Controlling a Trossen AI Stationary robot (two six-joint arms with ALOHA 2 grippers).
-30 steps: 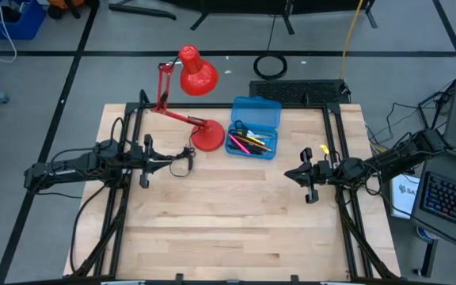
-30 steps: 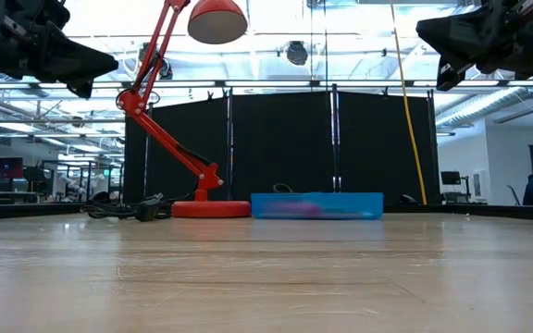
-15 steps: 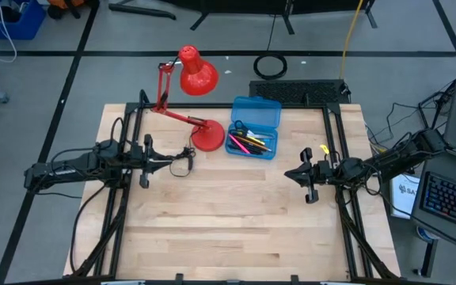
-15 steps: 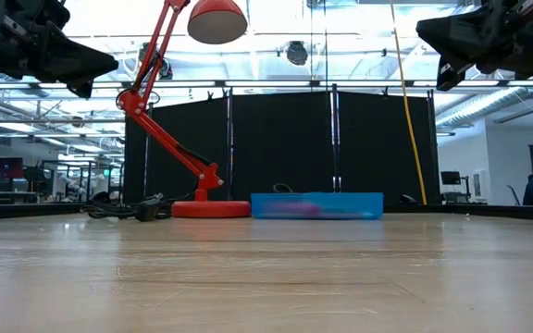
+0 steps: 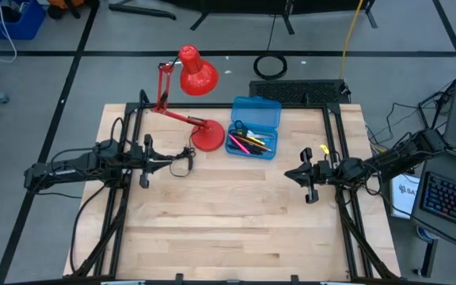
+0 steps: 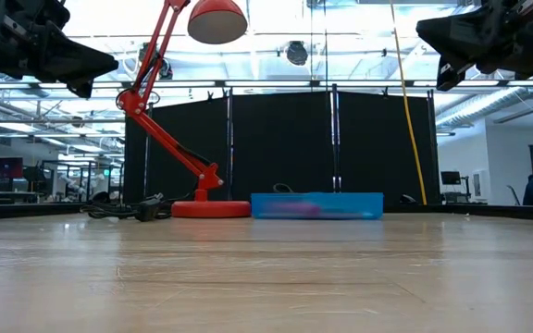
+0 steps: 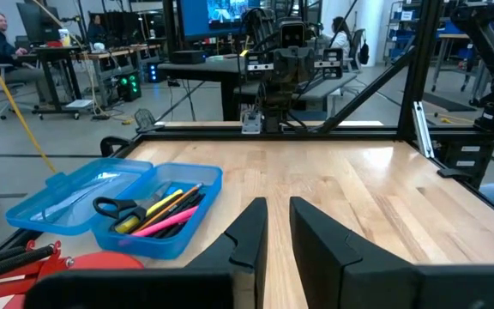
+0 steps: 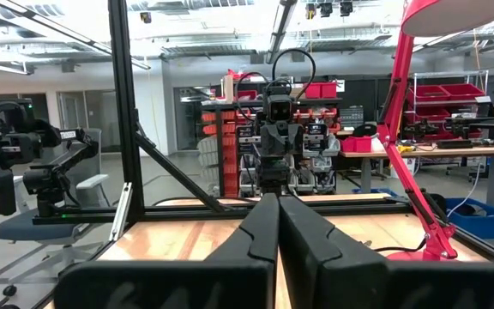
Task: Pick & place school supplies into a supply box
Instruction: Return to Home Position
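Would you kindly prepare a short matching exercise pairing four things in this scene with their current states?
Things:
1. supply box
2. red desk lamp
3. right gripper
4. scissors

States:
a. shut, held up in the air
b. lying inside the box
c. lid open
d. base standing beside the box

Pairs: 1-c, 2-d, 3-a, 4-b

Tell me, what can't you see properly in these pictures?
Low view: the supply box's wall shows only a pinkish blur of what's inside.
High view: the school supplies in the box are too small to count.
Right wrist view: the red lamp's shade is cut off by the top edge, and the box is outside the picture.
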